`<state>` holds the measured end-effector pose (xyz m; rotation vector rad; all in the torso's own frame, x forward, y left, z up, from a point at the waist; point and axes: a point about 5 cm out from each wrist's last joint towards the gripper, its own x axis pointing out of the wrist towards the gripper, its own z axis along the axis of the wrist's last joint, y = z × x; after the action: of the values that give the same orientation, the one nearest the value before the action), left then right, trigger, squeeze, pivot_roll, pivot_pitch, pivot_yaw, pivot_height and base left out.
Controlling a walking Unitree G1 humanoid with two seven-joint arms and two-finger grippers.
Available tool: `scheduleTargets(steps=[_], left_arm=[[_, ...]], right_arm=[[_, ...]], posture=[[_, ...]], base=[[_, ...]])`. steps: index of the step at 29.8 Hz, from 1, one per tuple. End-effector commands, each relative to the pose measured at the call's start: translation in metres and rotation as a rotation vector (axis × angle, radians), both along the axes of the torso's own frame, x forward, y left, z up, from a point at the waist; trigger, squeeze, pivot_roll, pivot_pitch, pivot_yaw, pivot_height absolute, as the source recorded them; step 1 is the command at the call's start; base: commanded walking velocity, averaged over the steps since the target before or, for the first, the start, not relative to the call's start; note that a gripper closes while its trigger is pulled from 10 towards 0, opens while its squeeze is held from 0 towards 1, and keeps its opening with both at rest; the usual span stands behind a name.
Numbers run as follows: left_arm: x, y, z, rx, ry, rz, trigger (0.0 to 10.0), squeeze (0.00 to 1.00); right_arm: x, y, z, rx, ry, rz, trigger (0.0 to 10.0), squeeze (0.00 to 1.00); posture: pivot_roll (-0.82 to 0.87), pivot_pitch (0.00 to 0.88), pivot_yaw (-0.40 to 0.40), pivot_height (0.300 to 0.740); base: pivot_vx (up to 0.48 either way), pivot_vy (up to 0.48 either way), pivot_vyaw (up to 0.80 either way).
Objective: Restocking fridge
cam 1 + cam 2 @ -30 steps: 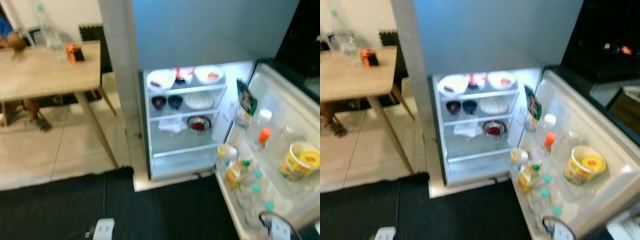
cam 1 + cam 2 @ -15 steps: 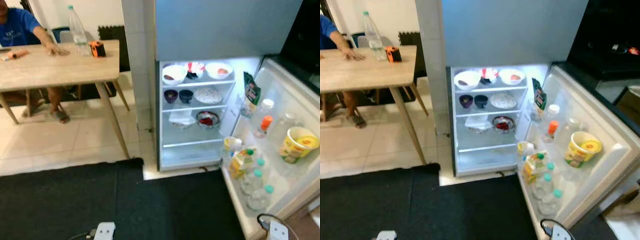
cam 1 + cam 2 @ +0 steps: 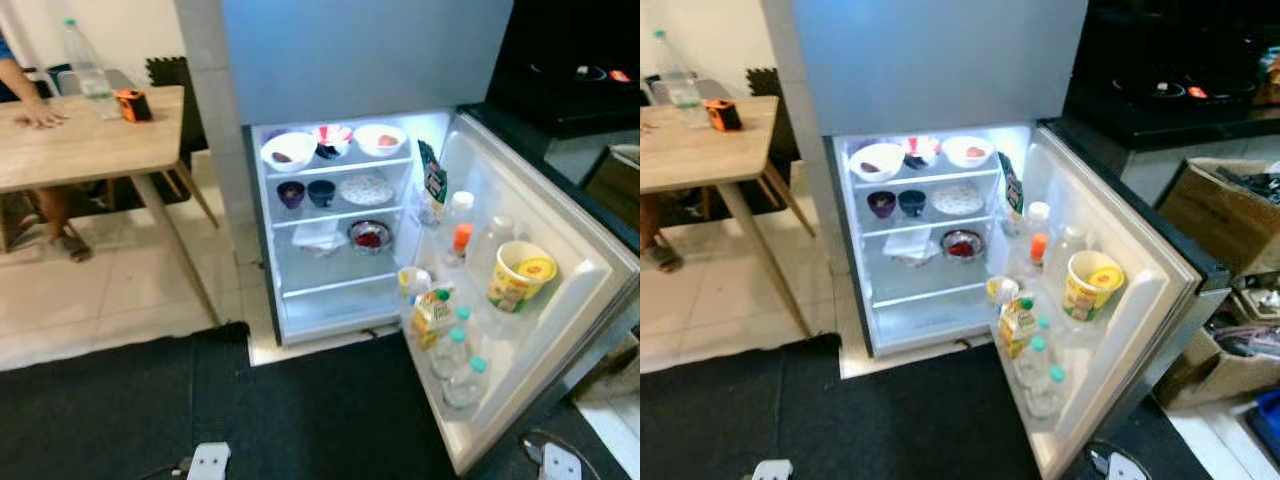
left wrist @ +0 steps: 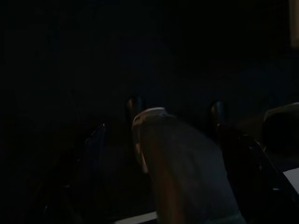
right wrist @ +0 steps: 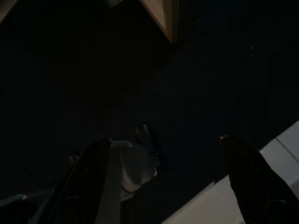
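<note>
Right, fridge (image 3: 350, 60) dead ahead past the dark mat (image 3: 300, 420), lower compartment open, door (image 3: 600, 275) swung wide to the right, interior lit.

Left gripper (image 4: 161, 128): hanging in the dark, fingers spread, nothing between them. Right gripper (image 5: 166, 140): same, splayed and empty over dark floor.

Probably at the survey or approach step, since no stock is in either claw. To do it well:
- Pick the free slot before carrying anything. Lowest shelf (image 3: 330, 290) looks bare, so best candidate.
- Approach square to the opening and keep the right arm off the door edge; a nudge would swing it.
- Reach in low and level. Upper shelves are crowded, with little headroom.
- Avoid the door racks; already packed.

Looks of it: grey front, white lit liner, white-fronted shelves.
- Top shelf: two white bowls (image 3: 288, 152) with a patterned one between.
- Middle: two dark cups (image 3: 291, 192), patterned plate (image 3: 366, 188) beside them.
- Below: folded white item (image 3: 320, 238), bowl of something red (image 3: 369, 236).
- Door: green packet (image 3: 432, 180), orange-capped bottle (image 3: 461, 240), yellow tub (image 3: 521, 276), carton (image 3: 432, 310), teal-capped bottles (image 3: 462, 385) lowest.

Further out: wooden table (image 3: 80, 150) to the left, well apart, with a water bottle (image 3: 82, 70), an orange object (image 3: 131, 104) and a person's hand (image 3: 40, 118) resting on it. Cardboard boxes (image 3: 1220, 205) off right.
</note>
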<state>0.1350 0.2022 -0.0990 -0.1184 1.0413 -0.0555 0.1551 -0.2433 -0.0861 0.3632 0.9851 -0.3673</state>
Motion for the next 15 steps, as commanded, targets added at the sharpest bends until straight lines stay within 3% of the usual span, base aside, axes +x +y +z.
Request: scheduleTargets(steps=[1,4,7,10,12,15], left_arm=[[-0.003,0.001,-0.001,0.007,0.014,-0.008,10.0,0.0],[-0.003,0.001,-0.001,0.007,0.014,-0.009,10.0,0.0],[-0.003,0.001,-0.001,0.007,0.013,-0.013,10.0,0.0],[-0.003,0.001,-0.001,0.007,0.013,-0.014,10.0,0.0],[-0.003,0.001,-0.001,0.007,0.012,-0.013,10.0,0.0],[-0.003,0.001,-0.001,0.007,0.012,-0.013,10.0,0.0]], right_arm=[[0.004,-0.007,0.004,-0.018,-0.033,-0.036,10.0,0.0],[0.006,-0.01,0.006,-0.025,-0.049,-0.055,10.0,0.0],[0.006,-0.048,0.019,-0.174,-0.044,-0.205,10.0,0.0],[0.003,-0.056,0.021,-0.214,-0.022,-0.215,10.0,0.0],[-0.006,-0.065,0.021,-0.249,0.032,-0.221,0.0,0.0],[-0.018,-0.074,0.02,-0.285,0.097,-0.239,0.0,0.0]], posture=[[-0.06,0.006,-0.029,0.74],[-0.06,0.003,-0.029,0.74],[-0.06,0.003,-0.029,0.74],[-0.06,0.003,-0.029,0.74],[-0.06,0.0,-0.03,0.74],[-0.06,0.0,-0.03,0.74]], base=[[0.0,0.0,0.0],[0.0,0.0,0.0],[0.0,0.0,0.0],[0.0,0.0,0.0],[0.0,0.0,0.0],[0.0,0.0,0.0]])
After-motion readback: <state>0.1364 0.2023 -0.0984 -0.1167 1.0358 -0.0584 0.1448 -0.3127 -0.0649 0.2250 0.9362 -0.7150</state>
